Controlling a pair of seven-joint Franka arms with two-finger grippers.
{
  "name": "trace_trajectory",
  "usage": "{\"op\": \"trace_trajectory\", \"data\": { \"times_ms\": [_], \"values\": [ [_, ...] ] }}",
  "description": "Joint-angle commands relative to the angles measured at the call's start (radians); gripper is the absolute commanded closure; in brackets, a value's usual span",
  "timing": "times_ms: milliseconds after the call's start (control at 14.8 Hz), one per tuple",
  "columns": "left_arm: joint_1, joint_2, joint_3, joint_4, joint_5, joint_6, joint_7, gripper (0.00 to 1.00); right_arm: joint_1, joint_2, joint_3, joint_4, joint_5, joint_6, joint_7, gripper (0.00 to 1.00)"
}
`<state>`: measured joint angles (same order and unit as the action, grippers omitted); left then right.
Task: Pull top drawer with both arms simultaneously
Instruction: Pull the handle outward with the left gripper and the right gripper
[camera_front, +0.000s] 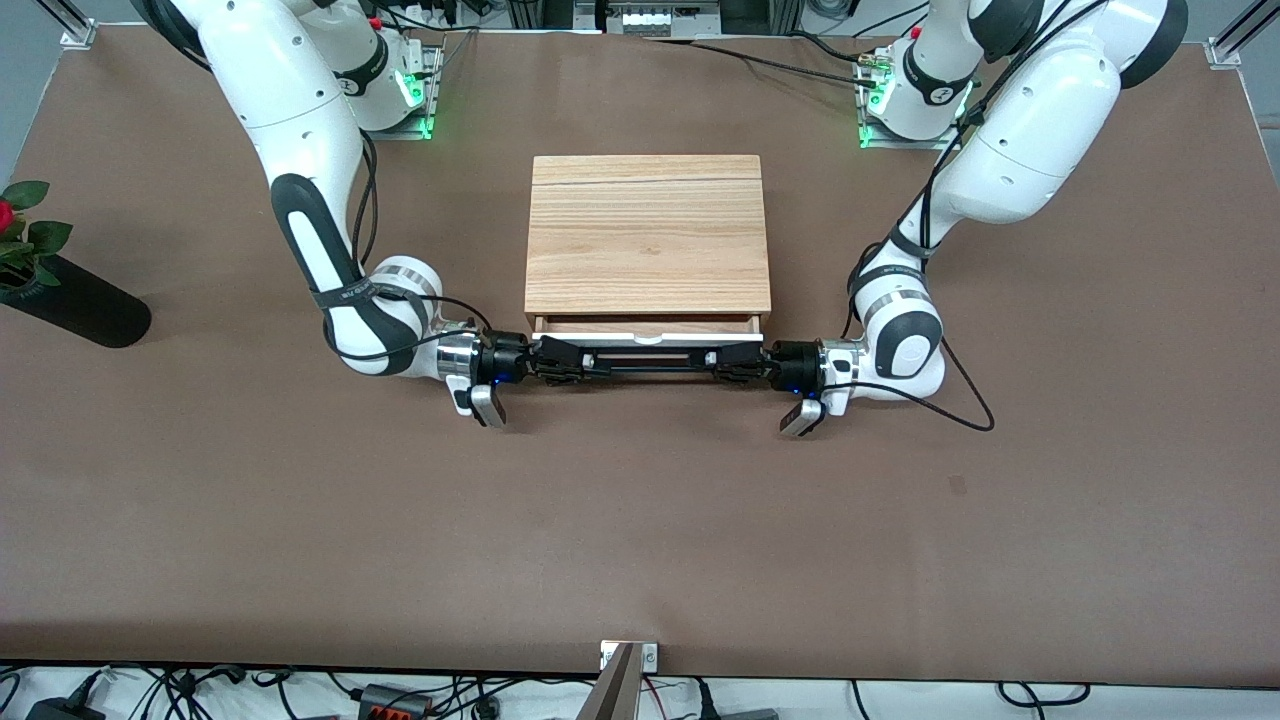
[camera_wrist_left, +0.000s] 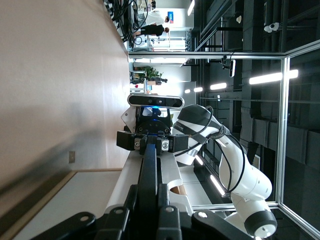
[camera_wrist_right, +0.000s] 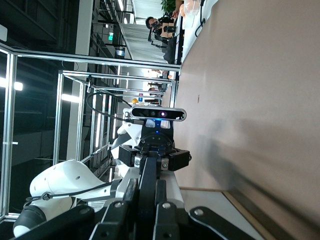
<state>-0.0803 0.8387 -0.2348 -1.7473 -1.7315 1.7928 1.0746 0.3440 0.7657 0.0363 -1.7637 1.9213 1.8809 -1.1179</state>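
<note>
The top drawer (camera_front: 650, 339) stands a little way out of the wood-grain cabinet (camera_front: 648, 235), and a strip of its light wood inside shows. Its wide black bar handle (camera_front: 650, 367) runs along the white front panel. My left gripper (camera_front: 724, 362) is shut on the handle's end toward the left arm's side. My right gripper (camera_front: 576, 362) is shut on the other end. In the left wrist view the left gripper (camera_wrist_left: 149, 202) clamps the bar (camera_wrist_left: 148, 167), with the right gripper (camera_wrist_left: 149, 143) farther along it. In the right wrist view the right gripper (camera_wrist_right: 146, 202) clamps the bar (camera_wrist_right: 148, 172).
A black vase with a red flower (camera_front: 70, 300) lies at the right arm's end of the table. A cable (camera_front: 960, 400) loops in the air beside the left wrist. A metal bracket (camera_front: 628, 662) sits at the table edge nearest the front camera.
</note>
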Motion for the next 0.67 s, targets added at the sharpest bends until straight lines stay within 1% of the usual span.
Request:
{"op": "trace_trajectory", "data": {
  "times_ms": [0,202,405,472,540,607],
  "values": [
    [0.017,0.068,0.046,0.08,-0.028,0.045,0.065,0.91,-0.049,0.035,-0.001,0.056,-0.042,-0.016,-0.008,1.0],
    [0.014,0.111,0.048,0.143,-0.031,0.071,0.062,0.91,-0.062,0.063,-0.001,0.122,-0.044,-0.016,0.036,1.0],
    [0.02,0.119,0.048,0.155,-0.027,0.088,0.061,0.91,-0.071,0.064,-0.001,0.127,-0.057,-0.016,0.039,1.0],
    [0.02,0.12,0.049,0.155,-0.026,0.088,0.061,0.9,-0.071,0.07,-0.001,0.135,-0.058,-0.017,0.041,1.0],
    [0.016,0.12,0.048,0.155,-0.028,0.091,0.059,0.86,-0.071,0.075,-0.001,0.145,-0.058,-0.016,0.041,1.0],
    [0.014,0.12,0.048,0.157,-0.03,0.102,0.054,0.84,-0.072,0.078,-0.001,0.15,-0.058,-0.016,0.044,1.0]
  ]
}}
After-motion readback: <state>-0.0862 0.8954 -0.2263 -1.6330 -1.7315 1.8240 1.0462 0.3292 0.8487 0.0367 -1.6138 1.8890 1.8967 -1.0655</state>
